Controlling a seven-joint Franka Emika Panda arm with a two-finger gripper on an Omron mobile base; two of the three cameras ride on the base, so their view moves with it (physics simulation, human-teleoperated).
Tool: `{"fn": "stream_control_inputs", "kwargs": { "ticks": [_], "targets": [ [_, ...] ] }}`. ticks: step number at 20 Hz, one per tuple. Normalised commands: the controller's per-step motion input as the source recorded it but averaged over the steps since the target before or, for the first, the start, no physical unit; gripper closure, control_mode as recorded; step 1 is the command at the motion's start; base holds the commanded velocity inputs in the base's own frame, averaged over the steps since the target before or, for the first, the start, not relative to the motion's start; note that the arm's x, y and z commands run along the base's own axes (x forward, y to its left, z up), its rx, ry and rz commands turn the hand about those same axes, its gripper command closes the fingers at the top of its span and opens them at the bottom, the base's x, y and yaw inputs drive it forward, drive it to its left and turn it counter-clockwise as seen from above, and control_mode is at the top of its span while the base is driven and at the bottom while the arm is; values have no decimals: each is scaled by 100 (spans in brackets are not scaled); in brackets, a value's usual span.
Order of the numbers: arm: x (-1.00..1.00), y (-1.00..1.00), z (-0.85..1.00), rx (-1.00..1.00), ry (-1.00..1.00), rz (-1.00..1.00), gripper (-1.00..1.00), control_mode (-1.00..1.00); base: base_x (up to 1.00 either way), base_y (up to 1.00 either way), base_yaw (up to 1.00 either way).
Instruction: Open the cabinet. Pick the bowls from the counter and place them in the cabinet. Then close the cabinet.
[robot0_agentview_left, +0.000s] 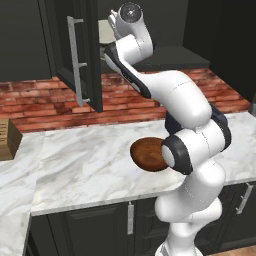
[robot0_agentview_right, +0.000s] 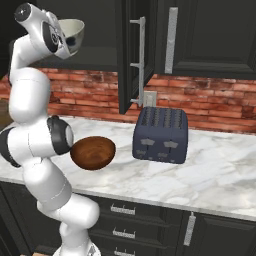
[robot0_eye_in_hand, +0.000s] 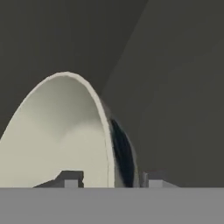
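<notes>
Two finger tips of the gripper (robot0_eye_in_hand: 109, 180) stand either side of the cream-white bowl (robot0_eye_in_hand: 61, 140)'s rim in the hand view — one tip inside over the pale interior, one outside by the dark blue marks. Whether the tips touch the rim, can't tell; there seems to be a sliver of gap on each side, so the jaws look a bit spread rather than pinching, but that's not certain.

From the right base view the cream bowl sits up high at the arm's wrist, inside the dark opening of the cabinet (robot0_agentview_right: 131, 55), whose door hangs swung out w/ its long silver bar handle (robot0_agentview_right: 140, 60) facing the room. Can't tell if the bowl rests on the shelf or hangs just above it. In the left base view the wrist hides most of it, just a pale patch showing behind the hand.

Down below — the reddish-brown wood bowl (robot0_agentview_left: 147, 154) sits on the counter (robot0_agentview_left: 85, 165), close by the arm's elbow joint. A dark blue toaster (robot0_agentview_right: 161, 134) stands on the marble to the right of it, near the red brick backsplash (robot0_agentview_right: 200, 100). A wooden block (robot0_agentview_left: 7, 139) sits at the far left of the counter.
</notes>
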Motion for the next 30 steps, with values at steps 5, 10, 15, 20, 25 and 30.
{"fn": "stream_control_inputs", "kwargs": {
  "ticks": [5,10,15,20,25,30],
  "targets": [
    [0,0,0,0,0,0,-100,-100,0,0,0],
    [-3,0,12,0,-4,0,-100,-100,0,0,0],
    [-55,-6,-3,0,-19,0,-100,-100,0,0,0],
    [-23,-14,-21,0,-24,0,-100,-100,0,0,0],
    [-64,-35,-18,2,-21,-1,-100,-100,0,0,0],
    [-92,-13,57,5,-28,-5,-100,-100,0,0,0]
  ]
}}
